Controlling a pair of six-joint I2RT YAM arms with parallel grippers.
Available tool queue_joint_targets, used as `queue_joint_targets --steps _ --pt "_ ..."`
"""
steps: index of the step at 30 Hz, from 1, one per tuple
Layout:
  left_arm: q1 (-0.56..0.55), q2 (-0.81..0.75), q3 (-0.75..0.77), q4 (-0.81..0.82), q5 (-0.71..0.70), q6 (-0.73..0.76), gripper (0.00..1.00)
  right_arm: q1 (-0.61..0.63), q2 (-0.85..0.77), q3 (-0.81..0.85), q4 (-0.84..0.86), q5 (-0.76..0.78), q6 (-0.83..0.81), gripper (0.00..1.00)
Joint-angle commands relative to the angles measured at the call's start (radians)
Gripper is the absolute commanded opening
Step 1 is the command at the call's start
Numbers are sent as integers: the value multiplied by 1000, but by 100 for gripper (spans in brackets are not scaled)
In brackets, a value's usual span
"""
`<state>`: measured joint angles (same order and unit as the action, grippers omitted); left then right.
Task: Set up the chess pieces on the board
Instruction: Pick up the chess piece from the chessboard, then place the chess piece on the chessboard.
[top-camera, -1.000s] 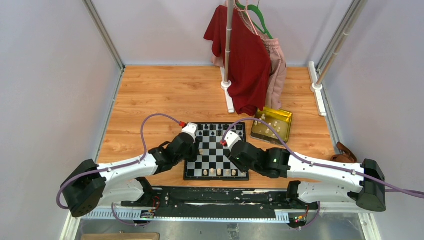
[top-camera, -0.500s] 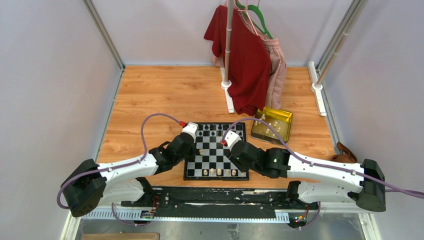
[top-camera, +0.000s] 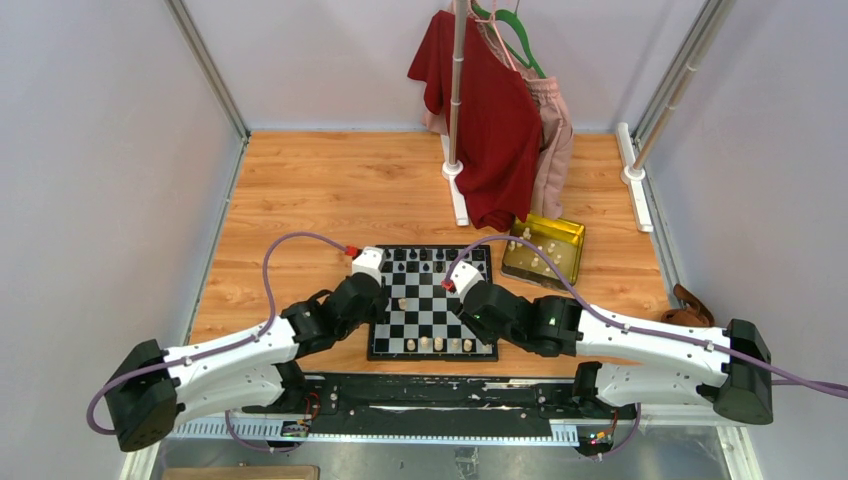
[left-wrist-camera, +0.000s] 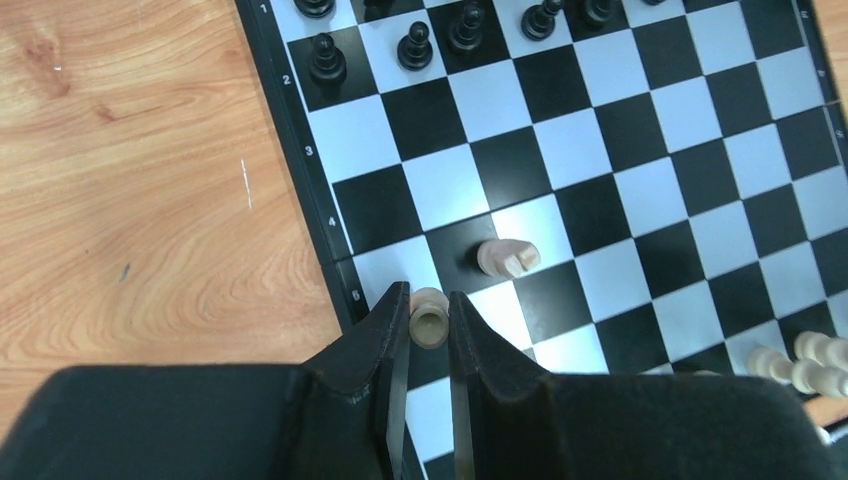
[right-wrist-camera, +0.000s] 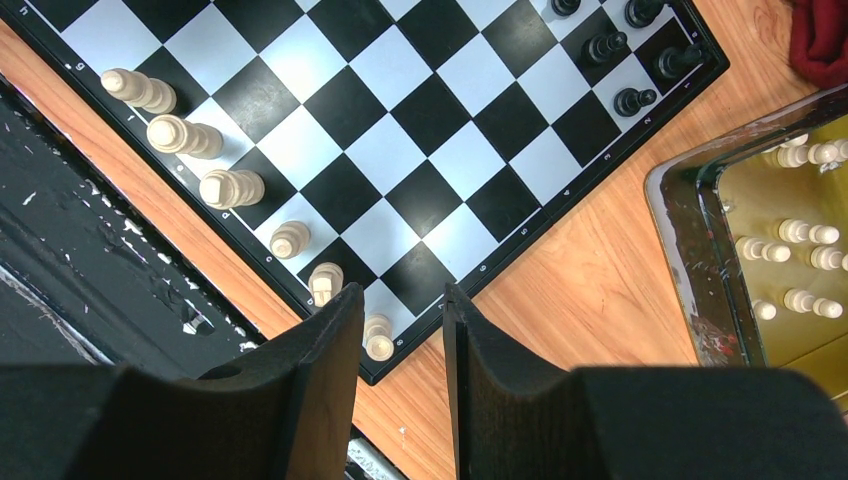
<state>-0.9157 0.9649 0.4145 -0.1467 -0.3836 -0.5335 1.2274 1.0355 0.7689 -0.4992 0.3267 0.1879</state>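
Note:
The board (top-camera: 425, 316) lies in the middle of the table, with black chess pieces (top-camera: 425, 257) on its far rows and cream ones (top-camera: 440, 344) along its near edge. My left gripper (left-wrist-camera: 429, 312) is shut on a small cream piece (left-wrist-camera: 430, 325), seen from above over the board's (left-wrist-camera: 600, 150) left columns. Another cream piece (left-wrist-camera: 507, 258) stands one square away. My right gripper (right-wrist-camera: 400, 300) is open over the board's (right-wrist-camera: 400, 120) near right corner, and nothing is between its fingers. A cream piece (right-wrist-camera: 378, 338) stands just below them.
A shiny gold tin (top-camera: 543, 250) right of the board holds several loose cream pieces (right-wrist-camera: 800, 235). Behind it a rack (top-camera: 456, 150) carries a red garment (top-camera: 495, 120). A black rail (top-camera: 430, 392) runs along the table's near edge.
My left gripper has shut on the cream piece, and the left arm has drawn back a little to the left. The right arm has not moved.

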Motion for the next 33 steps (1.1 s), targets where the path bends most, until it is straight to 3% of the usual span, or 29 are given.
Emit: queue_joint_targets --steps 1,14,25,33 --pt "-62 -67 -8 -110 -84 -79 7 -11 -13 -10 4 23 -15 39" --pt "-236 -83 -17 -281 -214 -241 0 -15 -12 -6 4 28 -21 40" --pt "-371 -98 -30 -327 -252 -353 0 -22 6 -2 11 20 -27 40" --pt "-496 -17 -9 -340 -303 -432 0 -23 1 -11 12 14 -23 40"
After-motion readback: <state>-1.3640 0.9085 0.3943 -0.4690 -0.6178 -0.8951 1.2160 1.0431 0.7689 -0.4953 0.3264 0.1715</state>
